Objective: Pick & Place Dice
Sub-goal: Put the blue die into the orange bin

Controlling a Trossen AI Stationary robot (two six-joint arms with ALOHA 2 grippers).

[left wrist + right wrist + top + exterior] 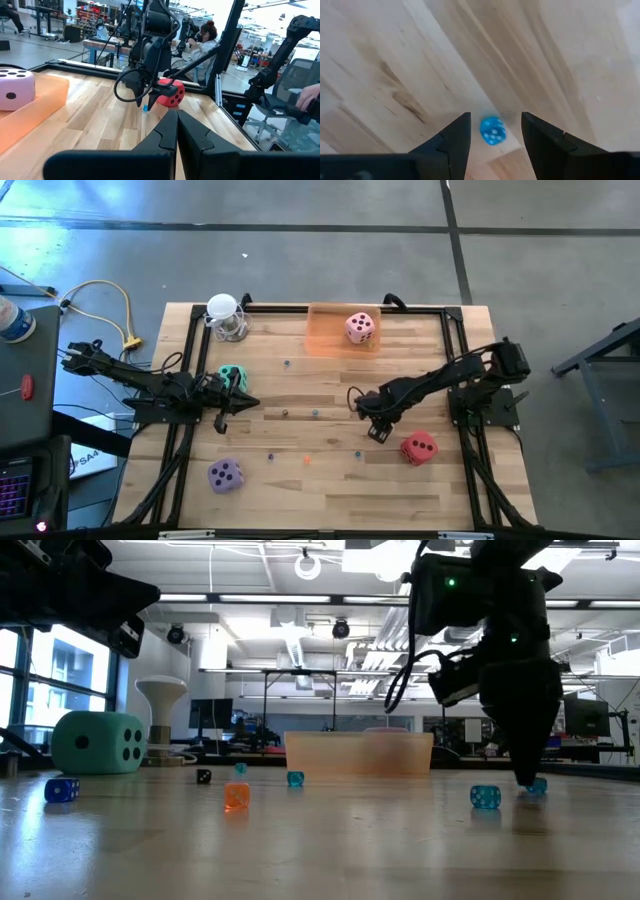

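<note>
Four soft dice are in the high view. The pink die sits in an orange tray at the far edge. The teal die is at the left, the purple die near left, and the red die near right. My right gripper points down, open, close beside the red die. Its fingers stand on either side of a tiny blue die lying on the wood, with a gap on each side. My left gripper is shut and level beside the teal die.
Tiny dice lie scattered mid-table: a blue one, an orange one, a black one. A white stand is at the far left. Black frame rails border the table. A person sits beyond it.
</note>
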